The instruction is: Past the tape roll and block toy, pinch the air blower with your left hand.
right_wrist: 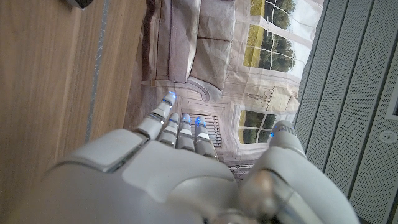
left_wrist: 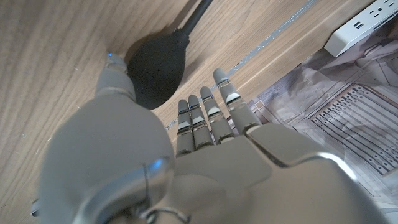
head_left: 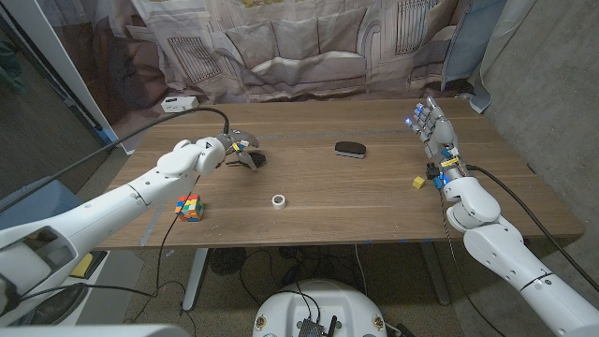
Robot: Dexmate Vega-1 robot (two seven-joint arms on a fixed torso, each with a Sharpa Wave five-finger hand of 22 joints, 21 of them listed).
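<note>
Wood-grain table (head_left: 374, 201) fronts a draped printed backdrop. Upper left of centre, the matte black, bulb-shaped air blower (head_left: 254, 160) lies under the left hand (head_left: 231, 149), fingers straight beside it, thumb touching its bulb; whether it pinches I cannot tell. Below sit a white tape roll (head_left: 279, 199) and colourful block toy (head_left: 191, 208). The right hand (head_left: 432, 126) stands spread near the right edge.

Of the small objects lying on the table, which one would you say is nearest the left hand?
The black air blower: it lies right at the left hand; the tape roll and block toy sit nearer the robot.
</note>
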